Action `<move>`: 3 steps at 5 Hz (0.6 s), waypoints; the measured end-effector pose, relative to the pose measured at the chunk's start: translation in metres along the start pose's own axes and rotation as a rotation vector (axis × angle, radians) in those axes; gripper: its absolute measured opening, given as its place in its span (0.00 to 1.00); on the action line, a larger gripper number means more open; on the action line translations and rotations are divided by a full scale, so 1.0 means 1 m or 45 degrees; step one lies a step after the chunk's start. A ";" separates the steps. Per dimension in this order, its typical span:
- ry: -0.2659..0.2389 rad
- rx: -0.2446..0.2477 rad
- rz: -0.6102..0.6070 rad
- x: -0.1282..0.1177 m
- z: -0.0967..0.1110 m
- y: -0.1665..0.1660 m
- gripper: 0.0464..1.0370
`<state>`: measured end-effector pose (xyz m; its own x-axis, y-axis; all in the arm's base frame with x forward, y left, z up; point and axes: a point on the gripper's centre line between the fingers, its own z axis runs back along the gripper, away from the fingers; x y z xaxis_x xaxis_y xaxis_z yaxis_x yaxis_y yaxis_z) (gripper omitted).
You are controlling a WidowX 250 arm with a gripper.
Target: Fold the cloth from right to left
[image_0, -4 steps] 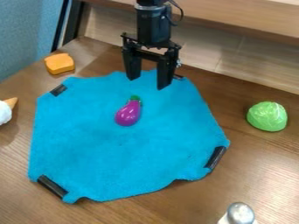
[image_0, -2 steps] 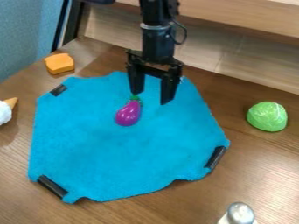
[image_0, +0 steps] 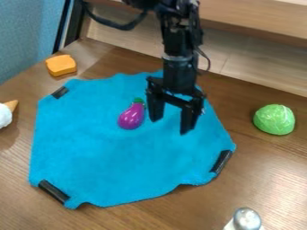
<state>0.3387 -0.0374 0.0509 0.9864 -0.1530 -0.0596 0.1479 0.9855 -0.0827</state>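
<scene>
Over the right part of the blue cloth, my black gripper (image_0: 170, 128) hangs with its two fingers spread apart and nothing between them. The cloth (image_0: 111, 159) lies spread out on the wooden table, with black strips at several of its corners. A purple toy eggplant (image_0: 132, 117) with a green top rests on the cloth, just left of my gripper. The arm covers part of the cloth's upper right side.
An orange toy block (image_0: 61, 65) sits at the upper left, and a toy ice cream cone (image_0: 5, 114) at the left edge. A green toy cabbage (image_0: 274, 119) lies to the right. A silver-topped shaker (image_0: 246, 219) stands at the bottom right, on the table (image_0: 273, 179).
My gripper has moved down and to the right across the cloth, from its back edge to beside the eggplant. The cloth and the eggplant have stayed put.
</scene>
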 end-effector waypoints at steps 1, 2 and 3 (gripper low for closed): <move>-0.010 0.022 -0.042 -0.003 -0.011 -0.020 0.96; -0.040 0.033 -0.095 -0.001 -0.014 -0.043 0.96; -0.058 0.041 -0.134 0.000 -0.015 -0.060 0.96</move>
<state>0.3290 -0.0977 0.0410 0.9674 -0.2532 -0.0072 0.2525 0.9661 -0.0539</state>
